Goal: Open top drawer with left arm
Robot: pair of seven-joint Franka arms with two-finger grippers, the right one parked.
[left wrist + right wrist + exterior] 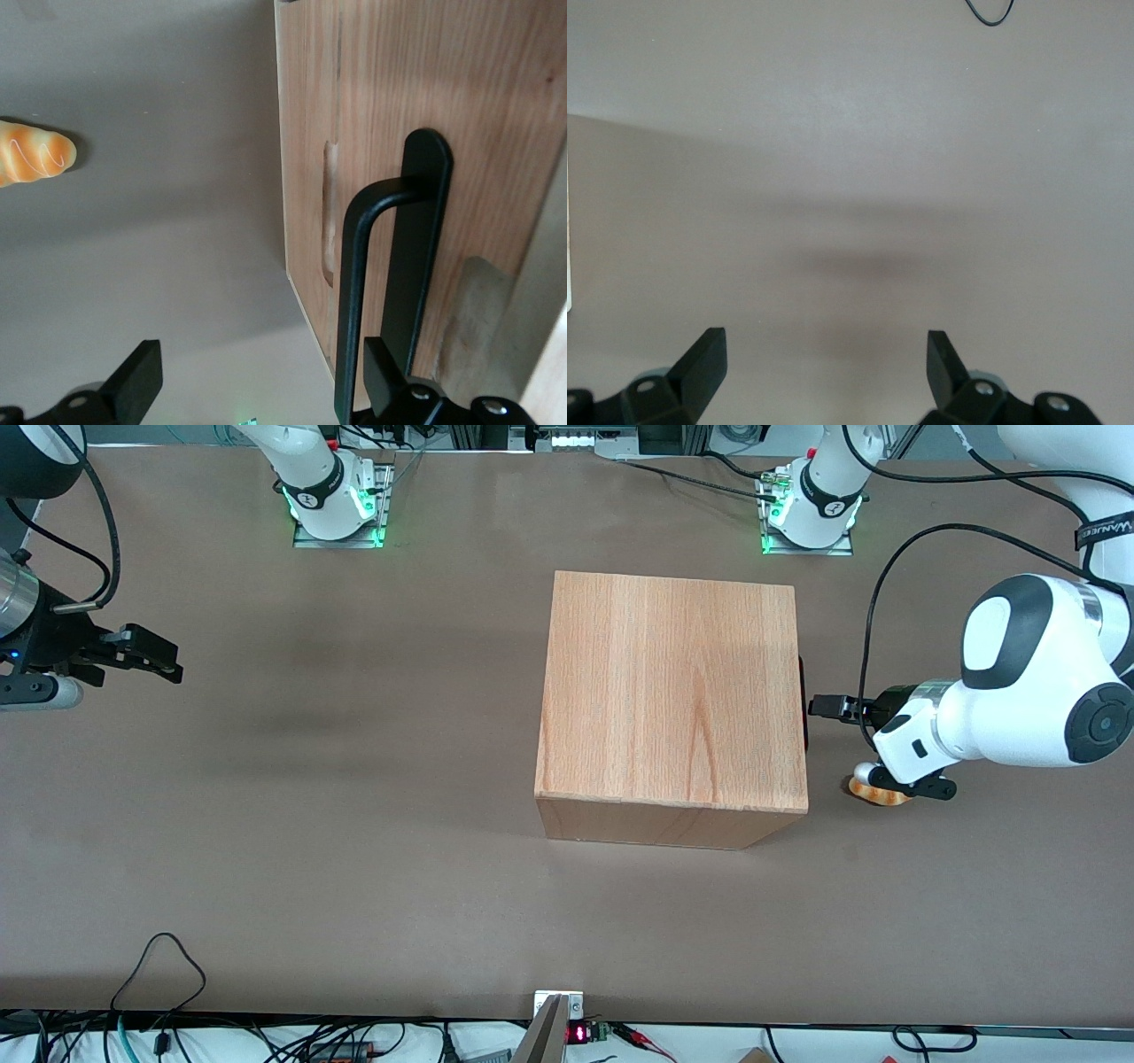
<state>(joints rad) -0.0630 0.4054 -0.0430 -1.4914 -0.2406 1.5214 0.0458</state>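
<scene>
2 spread fingers [142,376] of left arm's gripper [261,381] are near handle [354,292].

Even, soft overhead light; no harsh glare, shadows faint.

The brown table [266,824] is evenly lit, with a dim smear of shadow toward the parked arm's end and a short dark edge under the wooden cabinet [669,691]. Green lamps glow at both arm bases. In the wrist view the gripper [257,390], fingers spread, and the black handle [390,266] look slightly soft.
</scene>
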